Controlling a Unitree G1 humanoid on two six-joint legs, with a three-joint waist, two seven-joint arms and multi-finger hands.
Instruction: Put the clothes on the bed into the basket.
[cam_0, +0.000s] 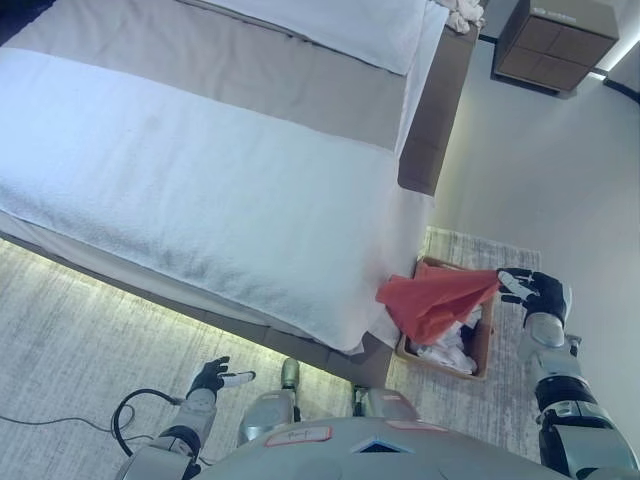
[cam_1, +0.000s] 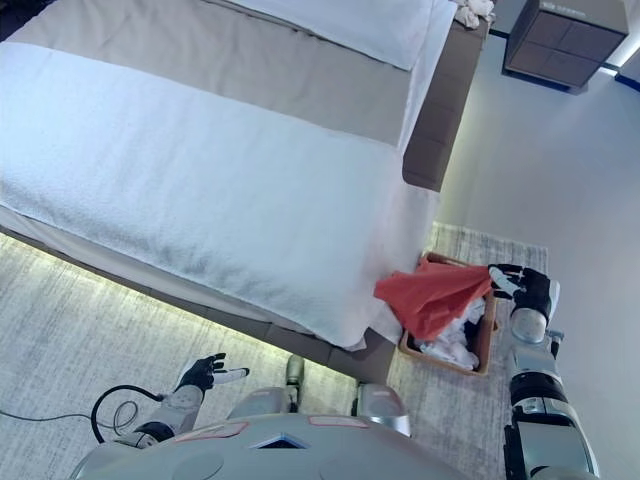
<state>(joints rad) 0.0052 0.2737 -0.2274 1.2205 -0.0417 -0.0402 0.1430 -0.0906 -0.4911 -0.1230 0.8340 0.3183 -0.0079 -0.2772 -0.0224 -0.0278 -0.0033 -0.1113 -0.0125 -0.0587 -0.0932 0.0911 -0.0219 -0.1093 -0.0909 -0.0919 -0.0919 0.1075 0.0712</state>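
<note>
A red cloth (cam_0: 435, 298) hangs stretched over the brown basket (cam_0: 484, 348), which stands on the floor beside the bed's near right corner. My right hand (cam_0: 537, 292) is just right of the basket, its fingers pinching the cloth's upper right corner. White clothes (cam_0: 447, 352) lie inside the basket under the red cloth. The bed (cam_0: 200, 180) has a white cover with a brown band across it. My left hand (cam_0: 214, 377) hangs low at the lower left by the bed's front edge, fingers relaxed and holding nothing.
A brown bedside cabinet (cam_0: 555, 40) stands at the top right. A pale crumpled cloth (cam_0: 462, 14) lies at the bed's far right corner, beside a white pillow (cam_0: 340, 25). A light rug (cam_0: 60, 340) covers the floor in front of the bed and under the basket.
</note>
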